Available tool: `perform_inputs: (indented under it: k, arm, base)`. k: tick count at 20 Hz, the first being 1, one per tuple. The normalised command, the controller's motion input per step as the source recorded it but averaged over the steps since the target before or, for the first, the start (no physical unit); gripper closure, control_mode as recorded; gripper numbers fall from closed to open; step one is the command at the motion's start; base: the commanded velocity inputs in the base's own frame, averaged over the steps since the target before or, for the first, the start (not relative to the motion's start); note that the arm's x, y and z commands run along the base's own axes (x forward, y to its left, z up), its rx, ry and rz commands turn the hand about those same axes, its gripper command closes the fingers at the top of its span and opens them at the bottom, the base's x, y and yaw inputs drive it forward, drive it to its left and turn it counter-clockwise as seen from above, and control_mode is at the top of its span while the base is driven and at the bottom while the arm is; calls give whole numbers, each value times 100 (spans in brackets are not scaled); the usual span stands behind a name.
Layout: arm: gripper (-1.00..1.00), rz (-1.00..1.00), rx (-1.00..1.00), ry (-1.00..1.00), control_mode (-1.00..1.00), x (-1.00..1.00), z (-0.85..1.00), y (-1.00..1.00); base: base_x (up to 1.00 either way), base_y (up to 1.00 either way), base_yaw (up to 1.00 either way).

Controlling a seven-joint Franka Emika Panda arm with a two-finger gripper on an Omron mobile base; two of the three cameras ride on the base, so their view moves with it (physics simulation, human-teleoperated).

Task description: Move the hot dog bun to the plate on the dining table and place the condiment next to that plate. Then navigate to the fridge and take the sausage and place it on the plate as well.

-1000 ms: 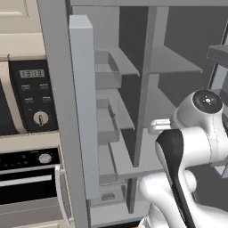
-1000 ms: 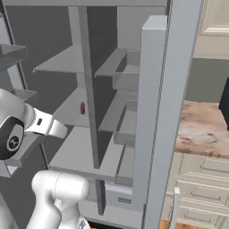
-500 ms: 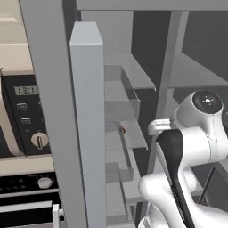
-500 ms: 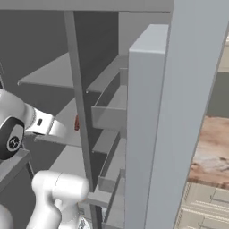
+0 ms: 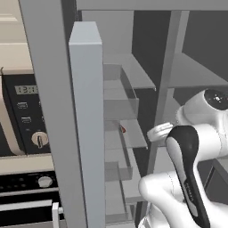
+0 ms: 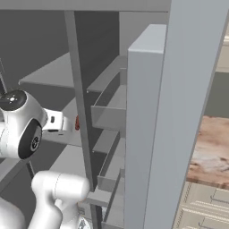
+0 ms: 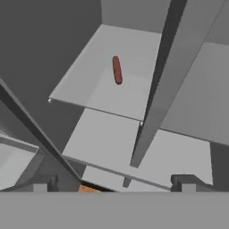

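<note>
The base has stopped at the fridge (image 5: 84, 111) and the arm is moving now, with the open door and grey shelves big in both base views. The sausage (image 7: 117, 69) is lying on a grey shelf (image 7: 129, 96) inside, ahead of the gripper (image 7: 115, 181) and about centred between the fingers in the hand view. Its long side is pointing away from the gripper, toward the back wall. The gripper is spread wide and holding nothing. A grey post (image 7: 154, 94) is standing just right of the sausage, so the hand is probably needing to slip in on the left of it. The shelf around the sausage is looking bare, with room to reach.
</note>
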Motion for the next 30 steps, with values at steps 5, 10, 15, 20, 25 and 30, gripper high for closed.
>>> perform_inputs:
  k: [5,10,15,20,25,30]
  arm:
    - [-100,3,0,0,-100,37,-21,62]
    - [-100,0,0,0,-100,39,-20,38]
    - [-100,7,0,0,-100,29,-24,4]
    - [-100,13,0,0,-100,21,-19,-1]
    - [-100,3,0,0,-100,34,-11,0]
    - [-100,0,0,0,-100,37,-10,0]
  base:
    - [0,0,0]
    - [0,0,0]
    - [0,0,0]
    - [0,0,0]
    - [0,0,0]
    - [0,0,0]
